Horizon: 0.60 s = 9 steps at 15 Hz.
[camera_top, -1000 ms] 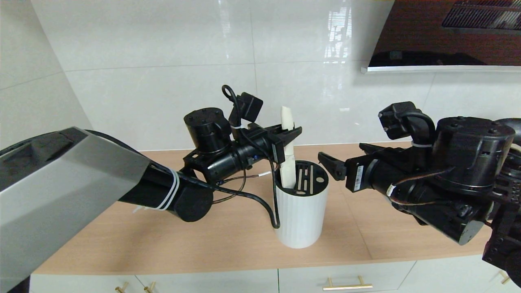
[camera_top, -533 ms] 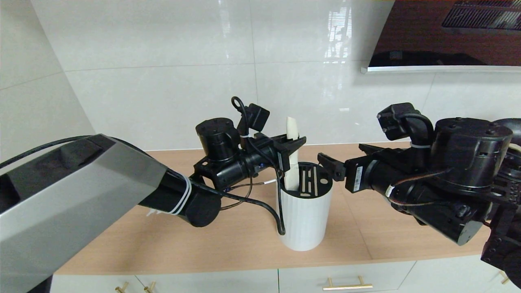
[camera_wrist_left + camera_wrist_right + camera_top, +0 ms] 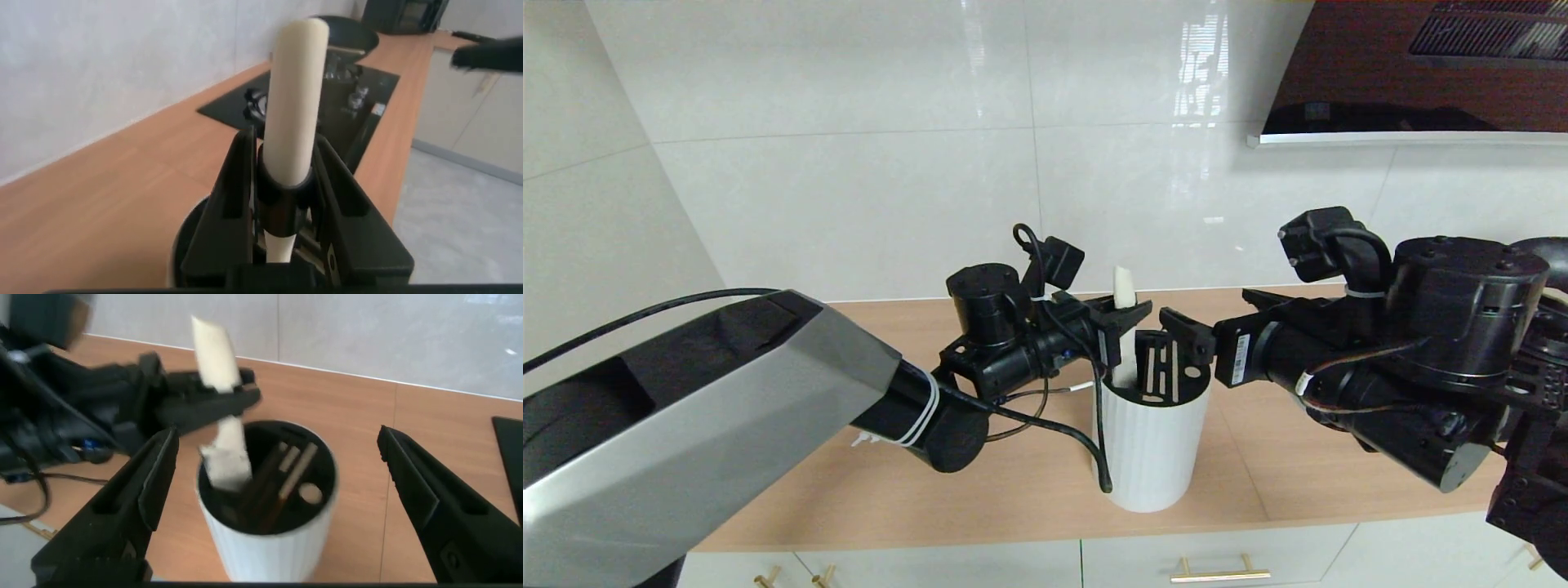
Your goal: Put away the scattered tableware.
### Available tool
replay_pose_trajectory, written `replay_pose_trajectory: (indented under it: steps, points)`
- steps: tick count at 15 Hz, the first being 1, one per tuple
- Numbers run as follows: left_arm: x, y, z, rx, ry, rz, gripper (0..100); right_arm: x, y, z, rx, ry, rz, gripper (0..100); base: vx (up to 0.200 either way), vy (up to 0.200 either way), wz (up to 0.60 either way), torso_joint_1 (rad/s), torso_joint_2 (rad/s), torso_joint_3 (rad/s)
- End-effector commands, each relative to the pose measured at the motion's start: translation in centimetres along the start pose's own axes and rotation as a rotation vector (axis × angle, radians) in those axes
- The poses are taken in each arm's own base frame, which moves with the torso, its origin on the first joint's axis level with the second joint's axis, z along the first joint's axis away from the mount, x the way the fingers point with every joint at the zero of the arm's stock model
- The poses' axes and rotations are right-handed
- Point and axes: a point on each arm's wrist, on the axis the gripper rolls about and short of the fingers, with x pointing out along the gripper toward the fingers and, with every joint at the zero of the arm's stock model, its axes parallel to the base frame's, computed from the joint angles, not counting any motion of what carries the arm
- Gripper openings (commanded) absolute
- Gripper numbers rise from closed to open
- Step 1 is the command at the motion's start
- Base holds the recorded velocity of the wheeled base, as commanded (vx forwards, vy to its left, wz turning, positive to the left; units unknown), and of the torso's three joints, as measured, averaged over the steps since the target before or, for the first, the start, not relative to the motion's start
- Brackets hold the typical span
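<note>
Key relation: cream-handled utensil (image 3: 1125, 287) standing nearly upright, long axis pointing straight down into the white holder (image 3: 1152, 445), so probably just needing a straight drop and a release.
Utensil spot: lower end already sitting inside the holder's wide opening on the left arm's side, top end poking up above the rim.
Left gripper (image 3: 1131, 314): coming in from the side, fingers starting to open around the utensil about mid-length.
Right gripper (image 3: 1188, 333): hanging just beside the holder's rim on the opposite side, fingers spread wide, gripping nothing.
Nearer arm: the left one, being the one carrying it.
Holder: standing upright on the wooden counter (image 3: 1013, 482), near the front edge.
Contents: black insert (image 3: 282, 478) taking the utensil; narrow slots and round hole beside it looking vacant, though hard telling for sure.
</note>
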Motion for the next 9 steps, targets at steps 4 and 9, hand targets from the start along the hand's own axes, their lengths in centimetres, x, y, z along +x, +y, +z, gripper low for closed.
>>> replay_pose_trajectory:
  steps: [4, 9]
  points:
    - [0.0, -0.4, 0.8, 0.018, -0.046, -0.005, 100, 0.0, 0.0, -0.1, -0.001, 0.002, 0.001, 100, 0.000, 0.000, 0.00, 0.000, 0.00, 0.000]
    - [-0.3, -1.2, 2.7, 0.028, -0.108, 0.002, 100, 0.0, 0.0, -0.1, -0.001, 0.002, 0.001, 100, 0.000, 0.000, 0.00, 0.000, 0.00, 0.000]
